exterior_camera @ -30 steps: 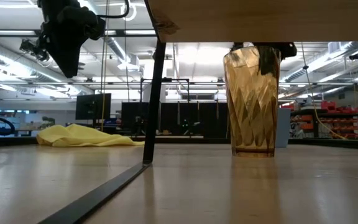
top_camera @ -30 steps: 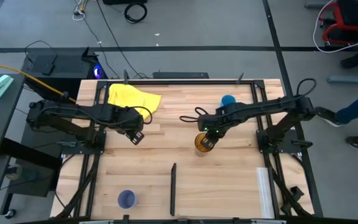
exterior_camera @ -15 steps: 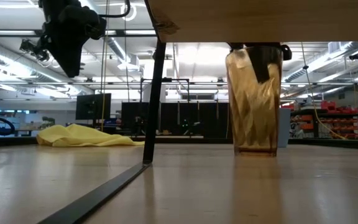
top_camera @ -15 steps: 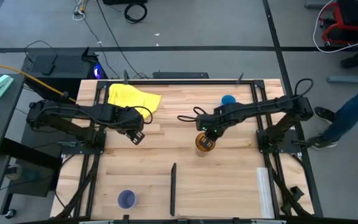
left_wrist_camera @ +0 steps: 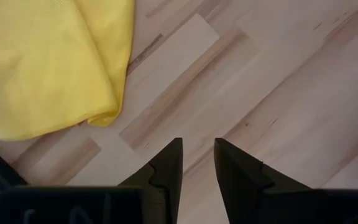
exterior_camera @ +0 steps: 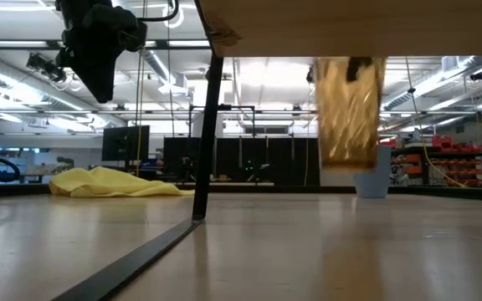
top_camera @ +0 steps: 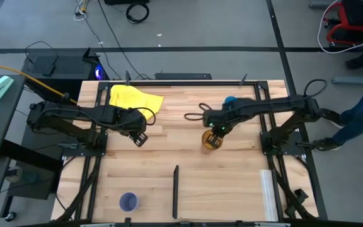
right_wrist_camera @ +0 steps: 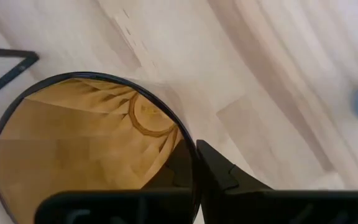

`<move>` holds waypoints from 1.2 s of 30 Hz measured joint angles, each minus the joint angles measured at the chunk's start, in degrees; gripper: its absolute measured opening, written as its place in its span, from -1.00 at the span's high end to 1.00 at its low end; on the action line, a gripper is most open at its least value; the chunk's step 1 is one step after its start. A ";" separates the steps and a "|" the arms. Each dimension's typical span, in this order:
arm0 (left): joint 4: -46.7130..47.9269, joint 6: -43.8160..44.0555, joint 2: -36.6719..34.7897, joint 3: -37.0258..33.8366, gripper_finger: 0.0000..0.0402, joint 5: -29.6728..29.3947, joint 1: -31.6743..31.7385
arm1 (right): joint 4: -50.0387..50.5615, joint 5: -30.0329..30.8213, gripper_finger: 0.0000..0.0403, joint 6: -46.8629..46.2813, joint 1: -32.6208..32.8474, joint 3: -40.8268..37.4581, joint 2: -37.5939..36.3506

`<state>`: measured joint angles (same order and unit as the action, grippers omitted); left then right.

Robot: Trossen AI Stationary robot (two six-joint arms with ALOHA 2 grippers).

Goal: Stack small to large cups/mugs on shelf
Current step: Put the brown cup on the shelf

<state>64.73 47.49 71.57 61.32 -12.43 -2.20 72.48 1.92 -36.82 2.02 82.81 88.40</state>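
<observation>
Gripping the amber tumbler [top_camera: 210,140] by its rim at frame centre, right gripper [top_camera: 217,131] holds it clear of the table [top_camera: 169,151], left gripper [top_camera: 139,138] slightly apart near the yellow cloth [top_camera: 133,98].

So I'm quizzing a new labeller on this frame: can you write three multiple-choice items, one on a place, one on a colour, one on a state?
1. Where is the lavender cup?
A. near table edge, left of the black divider
B. on the yellow cloth
C. inside the tumbler

2. What colour is the cup beside the right arm?
A. red
B. blue
C. green

3. The amber tumbler is:
A. tipped over
B. standing on the table
C. lifted off the table

Answers: 1 A, the high view shows it there alone. 2 B, the blue cup shows. 3 C, the right gripper pinches its rim and the low view shows air beneath it.
</observation>
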 joint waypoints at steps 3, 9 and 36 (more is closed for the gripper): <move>-1.20 -0.20 0.00 0.00 0.50 0.00 0.00 | 8.22 0.83 0.97 0.00 -0.11 7.33 -0.63; -1.69 -0.31 0.00 0.00 0.52 0.02 0.00 | 16.60 -0.42 0.97 -1.64 -0.46 24.03 -2.77; -2.67 -0.77 0.00 0.04 0.61 0.00 0.15 | 17.60 -0.93 0.98 -37.69 38.63 27.73 -10.85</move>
<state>62.06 46.72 71.57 61.36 -12.43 -2.04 90.08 0.99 -74.50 40.64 110.53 77.55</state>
